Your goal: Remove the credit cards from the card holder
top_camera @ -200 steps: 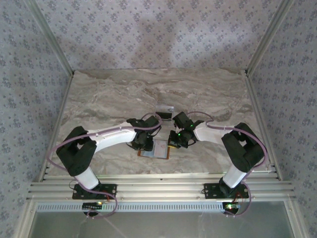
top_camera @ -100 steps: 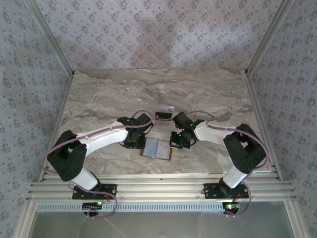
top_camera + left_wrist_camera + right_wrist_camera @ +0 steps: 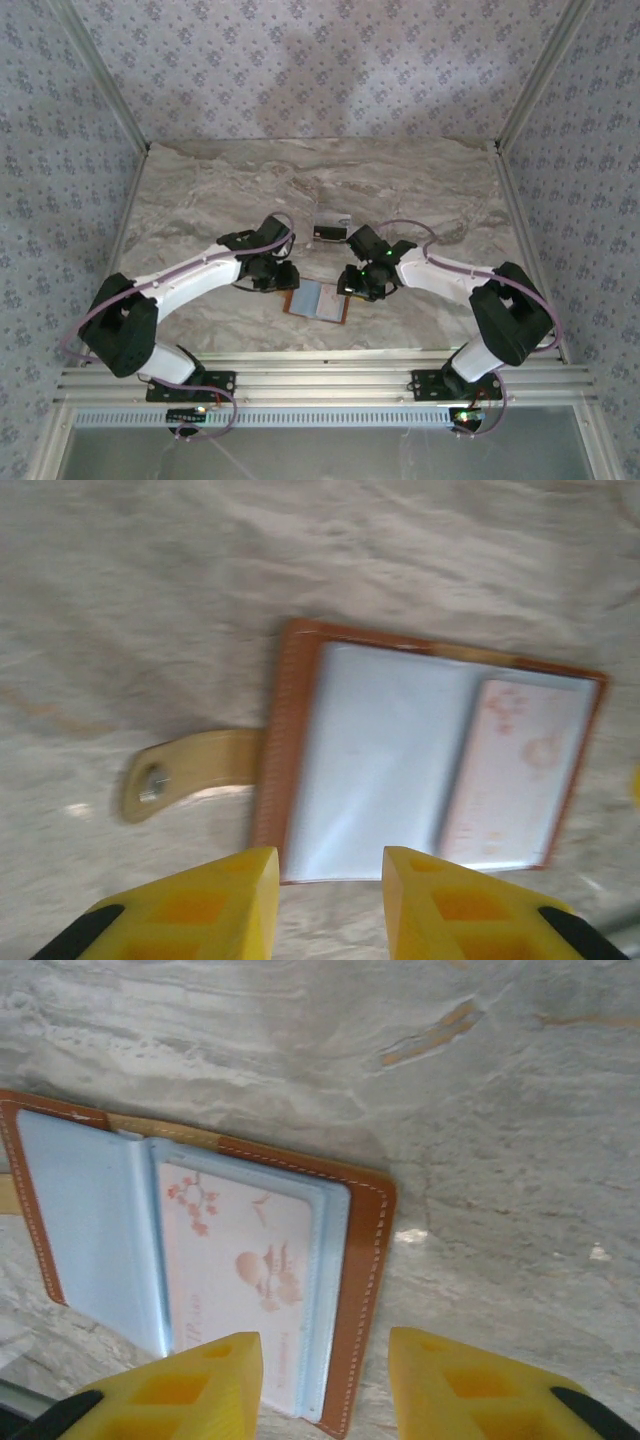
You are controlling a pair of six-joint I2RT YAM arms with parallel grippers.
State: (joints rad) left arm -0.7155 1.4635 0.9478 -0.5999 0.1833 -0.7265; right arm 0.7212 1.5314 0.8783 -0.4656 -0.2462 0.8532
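Card holder (image 3: pixel 360 1260) open on table (image 3: pixel 500 1110), pale card (image 3: pixel 235 1270) not yet removed; left gripper (image 3: pixel 325 900), right gripper (image 3: pixel 325 1390) spread, empty.

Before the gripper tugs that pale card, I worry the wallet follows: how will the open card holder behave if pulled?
The card holder lies thin and flat on the smooth table, so it probably slides easily. The pale card sits tucked in its pocket, so pulling may drag the holder along.
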